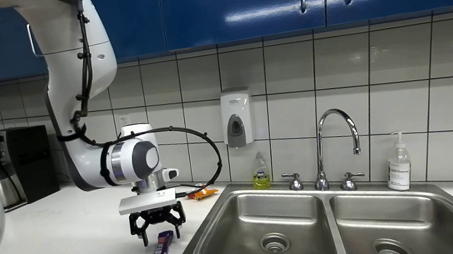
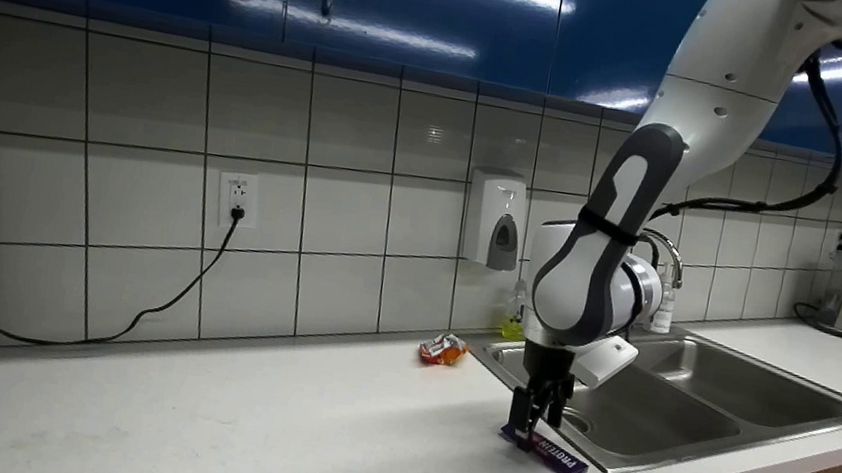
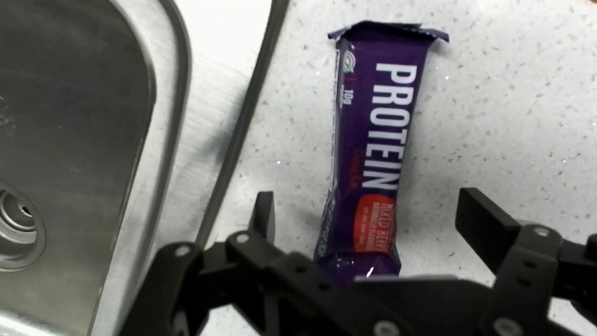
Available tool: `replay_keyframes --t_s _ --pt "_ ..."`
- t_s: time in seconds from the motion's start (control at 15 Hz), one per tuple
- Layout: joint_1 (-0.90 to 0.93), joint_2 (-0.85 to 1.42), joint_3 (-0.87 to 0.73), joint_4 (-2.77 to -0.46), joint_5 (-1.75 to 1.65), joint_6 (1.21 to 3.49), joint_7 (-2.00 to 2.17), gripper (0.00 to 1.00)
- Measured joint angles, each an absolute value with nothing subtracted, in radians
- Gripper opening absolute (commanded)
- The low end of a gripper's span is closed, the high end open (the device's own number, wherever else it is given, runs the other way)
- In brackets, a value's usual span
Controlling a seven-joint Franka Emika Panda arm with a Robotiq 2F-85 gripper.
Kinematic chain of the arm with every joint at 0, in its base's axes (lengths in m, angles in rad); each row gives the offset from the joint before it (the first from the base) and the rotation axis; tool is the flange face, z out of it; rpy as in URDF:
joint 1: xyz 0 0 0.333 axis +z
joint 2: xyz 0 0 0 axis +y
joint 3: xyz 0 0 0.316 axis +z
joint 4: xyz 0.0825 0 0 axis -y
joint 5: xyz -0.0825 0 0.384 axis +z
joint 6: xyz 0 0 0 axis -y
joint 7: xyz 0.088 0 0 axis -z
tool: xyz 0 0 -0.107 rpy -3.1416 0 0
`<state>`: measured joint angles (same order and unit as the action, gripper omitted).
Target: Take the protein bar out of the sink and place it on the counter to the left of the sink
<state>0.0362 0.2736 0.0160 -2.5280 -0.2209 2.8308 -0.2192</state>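
The purple protein bar (image 1: 161, 249) lies flat on the off-white counter (image 1: 75, 232), just beside the sink's (image 1: 331, 219) side rim. In an exterior view the bar (image 2: 559, 457) lies close to the counter's front edge. My gripper (image 1: 162, 238) is over the bar's far end, pointing down. It also shows low over the bar in an exterior view (image 2: 538, 433). In the wrist view the gripper (image 3: 364, 205) is open, one finger on each side of the bar (image 3: 373, 149), with gaps on both sides. The bar's near end is partly hidden by the gripper there.
An orange wrapper (image 1: 203, 193) lies behind the gripper near the wall. A yellow-green soap bottle (image 1: 261, 175), the chrome faucet (image 1: 319, 153) and a pump bottle (image 1: 399, 170) stand along the sink's back. A black coffee machine (image 1: 30, 162) stands at the counter's far end. Blue cupboards (image 1: 243, 1) hang above.
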Motion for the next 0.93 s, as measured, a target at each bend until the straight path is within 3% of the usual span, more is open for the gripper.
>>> replay_keyframes --t_s 0.93 --pt "-0.022 0.046 0.006 -2.609 0.079 2.814 -0.296 1.00"
